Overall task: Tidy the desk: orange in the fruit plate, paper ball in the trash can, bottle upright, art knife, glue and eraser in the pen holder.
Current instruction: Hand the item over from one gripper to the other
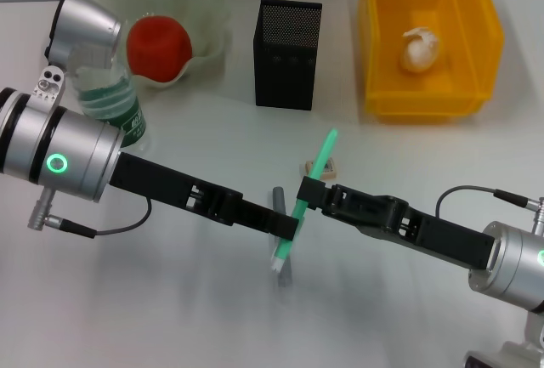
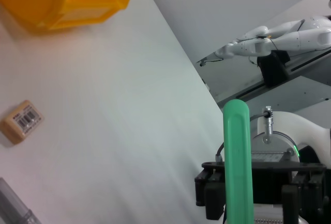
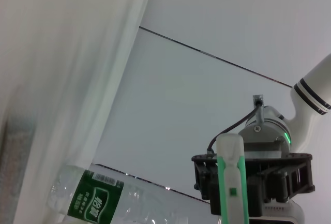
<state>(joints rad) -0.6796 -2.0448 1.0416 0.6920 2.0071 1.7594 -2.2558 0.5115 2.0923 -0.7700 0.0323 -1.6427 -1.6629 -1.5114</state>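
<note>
Left wrist view: eraser [image 2: 21,121], barcode label; digits unreadable

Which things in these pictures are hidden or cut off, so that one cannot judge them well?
Bottle: head view, the left arm covers its top, so the cap is unseen.
Grey stick: head view, the left gripper and the art knife cross its middle; left wrist view, cut off by the edge.
Eraser: head view, partly behind the art knife.
Pen holder: head view, its inside is too dark to see.
</note>
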